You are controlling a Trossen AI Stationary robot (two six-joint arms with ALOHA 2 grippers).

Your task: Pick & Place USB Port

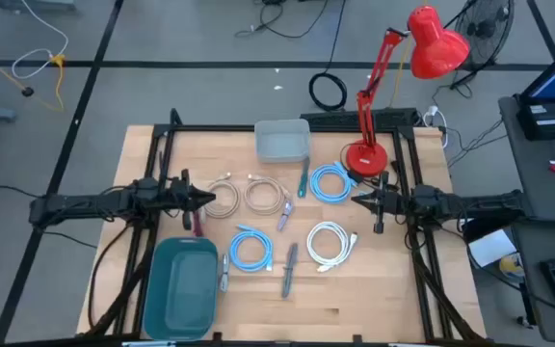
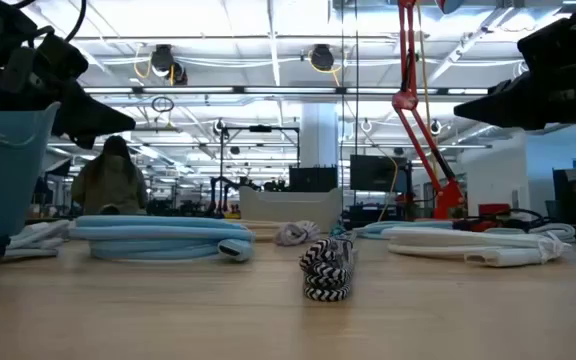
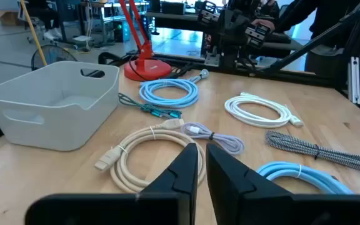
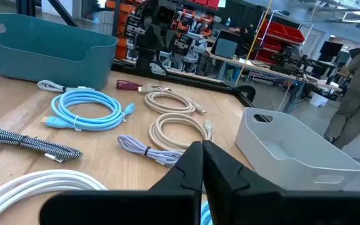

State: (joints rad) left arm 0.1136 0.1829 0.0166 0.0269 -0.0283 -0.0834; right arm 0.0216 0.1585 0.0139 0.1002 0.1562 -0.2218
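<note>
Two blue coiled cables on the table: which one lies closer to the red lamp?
The blue coil right beside the red lamp's base, near the right gripper. The other blue coil lies mid-table, beside the teal bin.

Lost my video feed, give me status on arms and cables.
Left gripper and right gripper shut, empty, raised. Coiled cables untouched on wooden table. Teal bin and grey bin empty. Nothing obstructing.

Centre of table point(image 1: 355, 299) is crowded with coiled cables point(image 1: 251, 249), little bare wood left between them. Far edge is blocked by grey bin point(image 1: 282, 142) and red lamp point(image 1: 365, 157); left near corner by teal bin point(image 1: 181, 287). Near-right area is left open.
</note>
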